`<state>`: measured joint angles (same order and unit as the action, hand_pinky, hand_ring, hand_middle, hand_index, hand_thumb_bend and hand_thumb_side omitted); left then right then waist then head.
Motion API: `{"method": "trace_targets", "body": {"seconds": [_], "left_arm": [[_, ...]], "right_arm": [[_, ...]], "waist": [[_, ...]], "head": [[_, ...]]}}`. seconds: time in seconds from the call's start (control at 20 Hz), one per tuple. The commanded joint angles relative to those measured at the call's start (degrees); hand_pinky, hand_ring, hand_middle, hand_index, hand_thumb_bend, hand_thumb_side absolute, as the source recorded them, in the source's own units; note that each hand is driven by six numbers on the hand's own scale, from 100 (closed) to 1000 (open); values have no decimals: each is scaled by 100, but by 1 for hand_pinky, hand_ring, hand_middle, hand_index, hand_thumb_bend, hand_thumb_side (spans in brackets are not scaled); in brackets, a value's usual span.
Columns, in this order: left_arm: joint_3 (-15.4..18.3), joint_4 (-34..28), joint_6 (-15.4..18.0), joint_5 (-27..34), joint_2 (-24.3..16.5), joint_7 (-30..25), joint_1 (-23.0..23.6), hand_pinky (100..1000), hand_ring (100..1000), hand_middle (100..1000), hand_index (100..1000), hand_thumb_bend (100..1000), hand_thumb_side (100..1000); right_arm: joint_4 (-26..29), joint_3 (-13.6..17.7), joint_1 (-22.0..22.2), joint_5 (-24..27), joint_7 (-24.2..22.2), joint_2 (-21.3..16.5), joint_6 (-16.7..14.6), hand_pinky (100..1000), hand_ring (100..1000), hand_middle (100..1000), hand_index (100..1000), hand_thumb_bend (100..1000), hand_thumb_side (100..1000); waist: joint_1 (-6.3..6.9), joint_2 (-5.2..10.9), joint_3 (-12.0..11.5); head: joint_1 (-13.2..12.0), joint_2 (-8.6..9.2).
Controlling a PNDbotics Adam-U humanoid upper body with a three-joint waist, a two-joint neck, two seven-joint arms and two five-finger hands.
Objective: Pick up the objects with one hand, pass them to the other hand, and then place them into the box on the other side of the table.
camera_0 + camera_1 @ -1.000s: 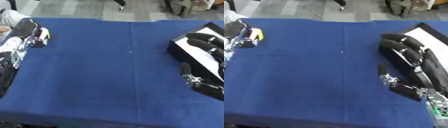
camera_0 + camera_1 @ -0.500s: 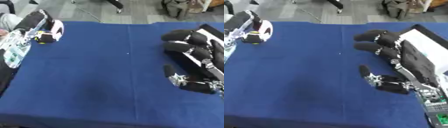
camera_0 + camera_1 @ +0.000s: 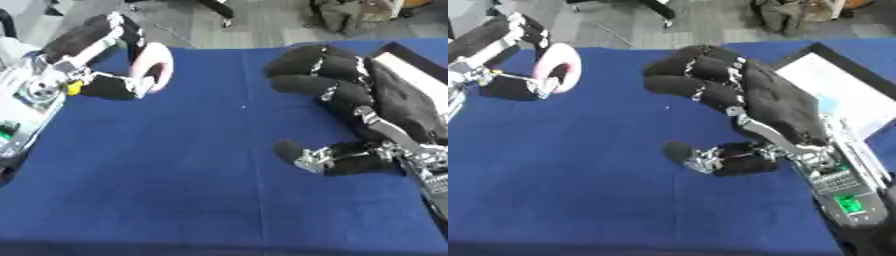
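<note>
My left hand (image 3: 92, 55) hangs over the table's left side, its fingers and thumb curled round a pink and white ring-shaped object (image 3: 150, 67). My right hand (image 3: 750, 102) is raised over the middle right of the blue table (image 3: 175, 165), open, fingers spread toward the left hand and thumb (image 3: 710, 157) sticking out below. A gap of blue cloth separates the two hands. The box (image 3: 846, 95), black-rimmed with a white inside, sits at the right edge, partly hidden behind my right hand.
Grey floor, chair legs and a bag show beyond the table's far edge. My left forearm (image 3: 26, 100) with silver parts runs down the left edge. The blue cloth spreads wide in front of both hands.
Both hands have moved toward the table's middle and now look much larger in view. The left hand has carried the pink and white object to the right; the right hand has come left, away from the box.
</note>
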<state>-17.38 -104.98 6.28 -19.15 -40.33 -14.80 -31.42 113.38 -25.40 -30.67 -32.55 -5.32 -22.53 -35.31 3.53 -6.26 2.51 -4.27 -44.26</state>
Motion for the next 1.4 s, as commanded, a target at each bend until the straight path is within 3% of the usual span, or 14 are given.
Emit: {"method": "trace_targets", "body": {"seconds": [0.05,0.35,0.7,1.4], "left_arm": [[-137,-616,195,519,-240,-227,-62,692,409,328,344,100,253],[-452,-955,400,1167,-250,-674,-208,702,415,332,347,100,253],[-690,-961,680,1665,-180,-1041,-351,712,426,342,355,100,254],[-774,-961,755,1777,25,-936,-510,714,434,353,360,100,261]], "right_arm": [[122,-41,-132,297,-196,-42,45,848,839,864,940,347,232],[122,-102,-241,580,-463,65,-57,848,839,867,940,375,219],[122,-206,-292,746,-512,183,5,828,819,855,927,283,124],[122,-405,-327,1148,-750,287,189,806,796,834,911,190,111]], "waist": [[11,101,-24],[32,121,-42],[41,124,-58],[35,127,-68]], "head": [[60,14],[90,14],[107,14],[141,14]]}}
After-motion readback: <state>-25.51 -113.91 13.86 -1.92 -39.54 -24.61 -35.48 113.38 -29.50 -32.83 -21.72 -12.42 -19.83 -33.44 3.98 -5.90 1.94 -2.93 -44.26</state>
